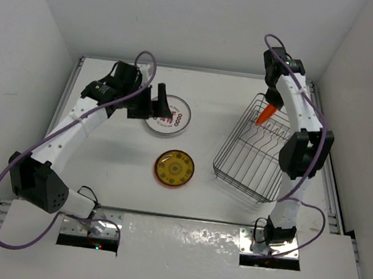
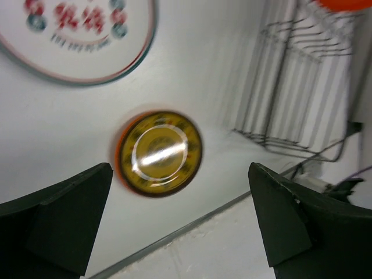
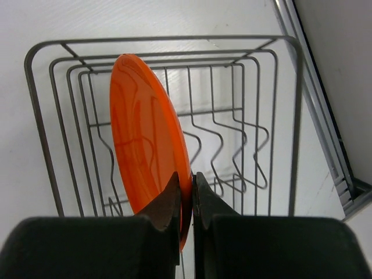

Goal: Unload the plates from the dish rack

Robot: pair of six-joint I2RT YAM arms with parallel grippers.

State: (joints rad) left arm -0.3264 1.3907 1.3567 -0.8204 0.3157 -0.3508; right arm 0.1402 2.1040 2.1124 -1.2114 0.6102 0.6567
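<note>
orange plate (image 3: 148, 145): standing on edge at the far end of the dish rack (image 3: 285, 116), its far rim pinched between my right fingers (image 3: 174, 200).
right fingers: closed down to a sliver on that rim, taking the plate from above.
plate's seat: whether its bottom edge touches the wires I cannot tell; my own fingers hide it.
dish rack: dark wire basket, right side of the tabletop (image 1: 117, 152), set askew.
yellow-olive plate (image 1: 174, 168): flat on the tabletop, orange rim, left of the rack and apart from it.
white plate with red characters (image 1: 172, 119): flat, beyond the yellow-olive plate, not touching it.
left fingers (image 1: 160, 104): spread wide, holding nothing, over that white plate's left edge.
</note>
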